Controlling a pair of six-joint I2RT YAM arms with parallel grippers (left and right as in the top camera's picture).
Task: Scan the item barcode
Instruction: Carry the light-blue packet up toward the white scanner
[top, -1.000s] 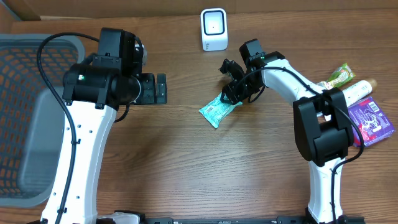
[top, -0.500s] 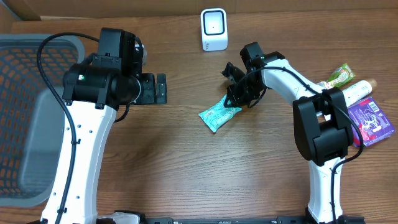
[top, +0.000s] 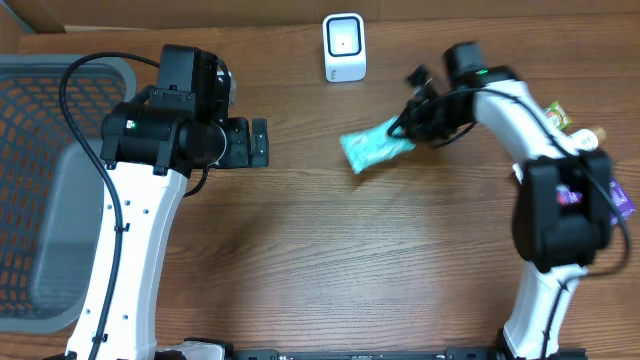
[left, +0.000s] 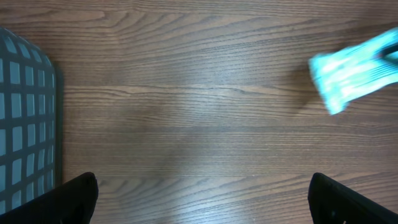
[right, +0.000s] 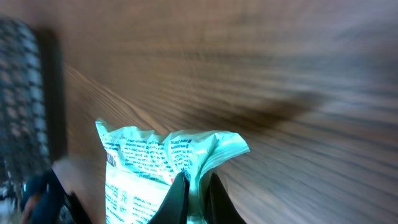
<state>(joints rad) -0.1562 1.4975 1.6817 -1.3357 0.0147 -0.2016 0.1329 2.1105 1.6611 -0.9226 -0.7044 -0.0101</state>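
Observation:
The item, a teal packet with printed text, hangs above the wooden table just below and right of the white scanner. My right gripper is shut on the packet's right end. In the right wrist view the black fingers pinch the crumpled packet at one edge, and the picture is motion-blurred. No barcode can be made out. The left gripper stands open over bare table to the packet's left. Between its wide-apart tips in the left wrist view lies only wood, with the packet at upper right.
A grey mesh basket fills the left side of the table, its corner seen in the left wrist view. At the right edge lie a green packet, a white bottle and a purple packet.
The right gripper closed on the teal packet, lifted it off the table and carried it up and to the right. The left arm stayed still.

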